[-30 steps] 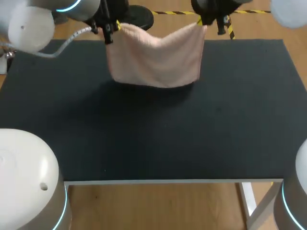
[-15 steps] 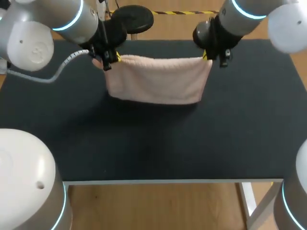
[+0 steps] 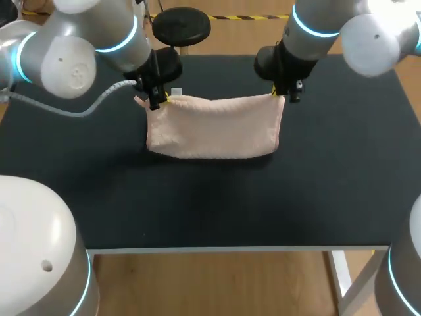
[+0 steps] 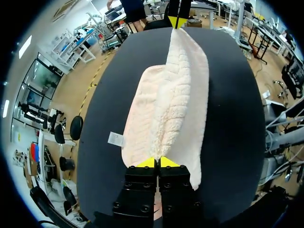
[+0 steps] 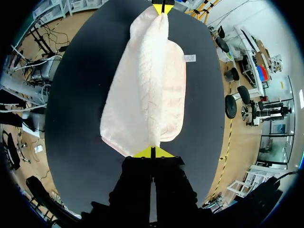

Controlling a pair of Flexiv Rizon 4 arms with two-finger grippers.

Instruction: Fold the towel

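Above, the pale pink towel [image 3: 210,128] spans the gap between the two arms over the far half of the black table [image 3: 263,204]. Its lower part appears to lie on the table, and its upper edge runs nearly level from the left gripper [image 3: 160,100] to the right gripper [image 3: 279,95]. Each gripper's fingers are pressed together on one upper corner, pinching the cloth. In the left wrist view the yellow tips close on the near corner, and a raised ridge of towel runs straight ahead to the other arm's tips at the far corner. Cloth falls away to both sides of that ridge. The right wrist view shows the same arrangement from the opposite end. A small white label [image 4: 115,138] is attached to the towel's edge, just beside the left gripper. Holding two corners at equal height and well apart probably serves to keep the gripped edge straight and free of sag, so that the layers stack squarely when laid down. The fold thus seems partly formed: the held edge has yet to be set flat and released. Uneven lowering, or one corner slipping, would likely skew the edges or leave a wrinkle along the crease.
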